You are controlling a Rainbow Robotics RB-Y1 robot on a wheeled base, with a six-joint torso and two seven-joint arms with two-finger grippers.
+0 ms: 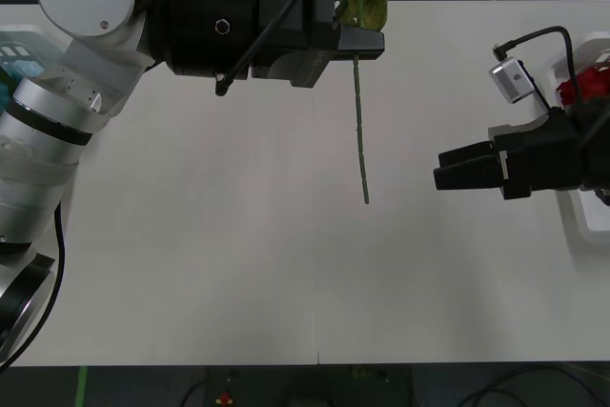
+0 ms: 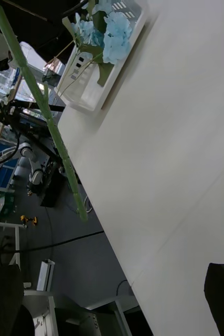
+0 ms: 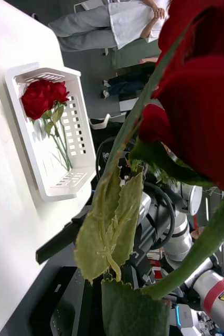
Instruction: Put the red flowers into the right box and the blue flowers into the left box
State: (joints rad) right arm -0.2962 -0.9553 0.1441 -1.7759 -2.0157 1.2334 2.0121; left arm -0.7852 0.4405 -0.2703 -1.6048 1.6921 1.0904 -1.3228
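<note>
Left claw (image 1: 367,40), above the far part of the white surface (image 1: 238,235), clamped on a red rose (image 3: 195,94); its stem (image 1: 360,131) hangs below the claw. Right claw (image 1: 443,169), fingers apart and empty, sits just inward of the right box (image 3: 49,131) holding two red roses (image 3: 41,97). Blue flowers (image 2: 106,31) lie in the left box (image 2: 91,84).

Three red flowers (image 3: 42,97), two boxes (image 3: 77,126)
</note>
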